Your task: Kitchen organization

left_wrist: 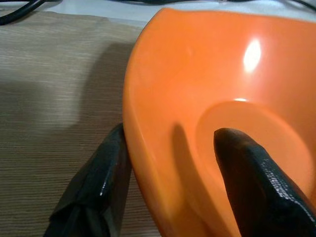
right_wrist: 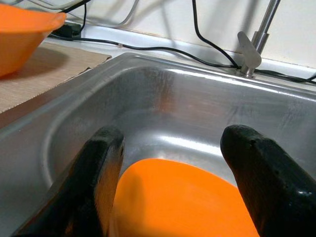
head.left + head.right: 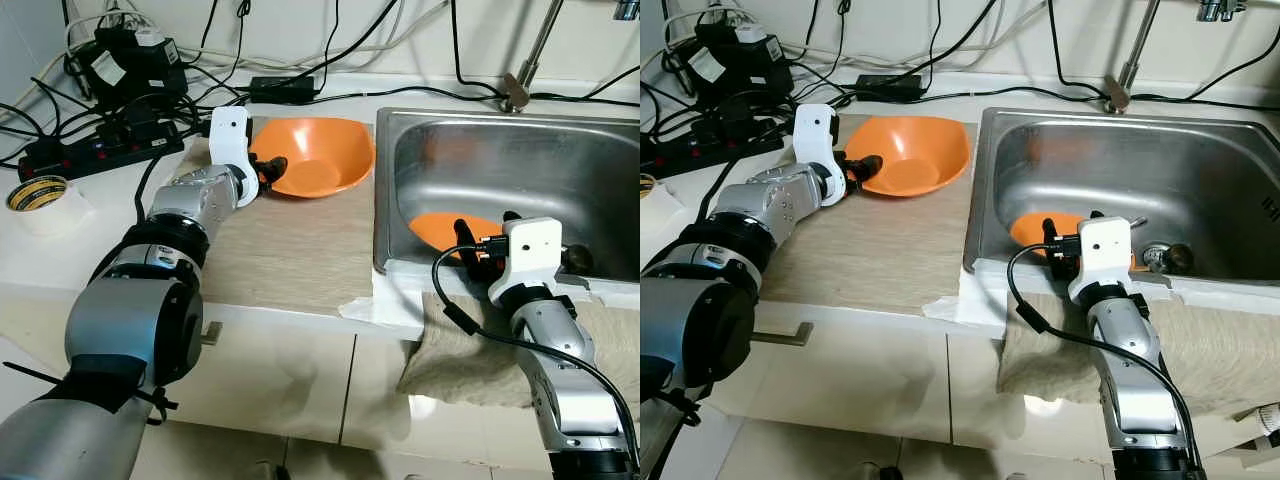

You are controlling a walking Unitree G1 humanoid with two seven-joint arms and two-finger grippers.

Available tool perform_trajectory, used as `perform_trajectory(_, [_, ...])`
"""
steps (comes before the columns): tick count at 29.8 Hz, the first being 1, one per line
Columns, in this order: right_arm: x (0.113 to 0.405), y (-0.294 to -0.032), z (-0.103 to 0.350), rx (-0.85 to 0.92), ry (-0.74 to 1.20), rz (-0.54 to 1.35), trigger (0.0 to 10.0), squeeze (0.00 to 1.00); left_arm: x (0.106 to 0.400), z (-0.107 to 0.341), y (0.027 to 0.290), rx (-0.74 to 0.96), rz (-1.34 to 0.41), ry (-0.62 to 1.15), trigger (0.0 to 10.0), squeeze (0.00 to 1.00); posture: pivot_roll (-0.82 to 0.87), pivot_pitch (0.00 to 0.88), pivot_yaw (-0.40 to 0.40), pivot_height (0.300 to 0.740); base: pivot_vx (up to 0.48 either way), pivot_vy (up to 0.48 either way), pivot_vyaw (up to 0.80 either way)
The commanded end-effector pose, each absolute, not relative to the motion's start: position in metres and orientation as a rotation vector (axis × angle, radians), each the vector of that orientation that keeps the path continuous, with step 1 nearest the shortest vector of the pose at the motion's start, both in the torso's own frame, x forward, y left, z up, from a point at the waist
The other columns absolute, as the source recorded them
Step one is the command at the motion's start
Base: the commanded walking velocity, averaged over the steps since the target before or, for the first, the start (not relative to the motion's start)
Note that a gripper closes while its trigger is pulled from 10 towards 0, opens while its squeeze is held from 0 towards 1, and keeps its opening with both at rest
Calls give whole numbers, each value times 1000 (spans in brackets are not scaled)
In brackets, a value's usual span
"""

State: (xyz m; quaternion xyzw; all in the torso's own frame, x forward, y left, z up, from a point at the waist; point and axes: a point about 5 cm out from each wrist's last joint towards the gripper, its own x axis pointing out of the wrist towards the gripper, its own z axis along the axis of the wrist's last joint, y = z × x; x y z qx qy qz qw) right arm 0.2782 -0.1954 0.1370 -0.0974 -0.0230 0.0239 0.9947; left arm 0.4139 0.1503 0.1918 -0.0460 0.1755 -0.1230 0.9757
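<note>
An orange bowl (image 3: 315, 155) stands upright on a tan mat (image 3: 290, 250) left of the sink. My left gripper (image 3: 272, 172) straddles its near-left rim and is open. One finger (image 1: 106, 173) rests against the outer wall and the other finger (image 1: 252, 173) is inside, clear of the wall. A second orange dish (image 3: 440, 228) lies in the near-left corner of the steel sink (image 3: 500, 150). My right gripper (image 2: 173, 134) hovers just above this dish (image 2: 182, 197), open, with nothing between its fingers.
A faucet (image 3: 520, 85) rises behind the sink, and a drain plug (image 3: 577, 258) sits at its near right. A grey towel (image 3: 460, 350) hangs over the counter's front edge. A power strip (image 3: 100, 145) with tangled cables and a tape roll (image 3: 38, 195) lie at the left.
</note>
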Motion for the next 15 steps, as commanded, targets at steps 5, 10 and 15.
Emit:
perform_trajectory(5, [278,-194,136,-199,-36,45,10000,0,413,190,151,-44,-259,387,0,0,-159,0,82,732,0,0,0])
perform_trajectory(10, [277,-194,135,-196,-31,46,10000,0,413,189,149,-25,-281,389,0,0,-159,0,82,732,0,0,0])
perform_trajectory(15, [278,-194,135,-195,-30,45,10000,0,413,191,147,-18,-298,376,0,0,-159,0,82,732,0,0,0])
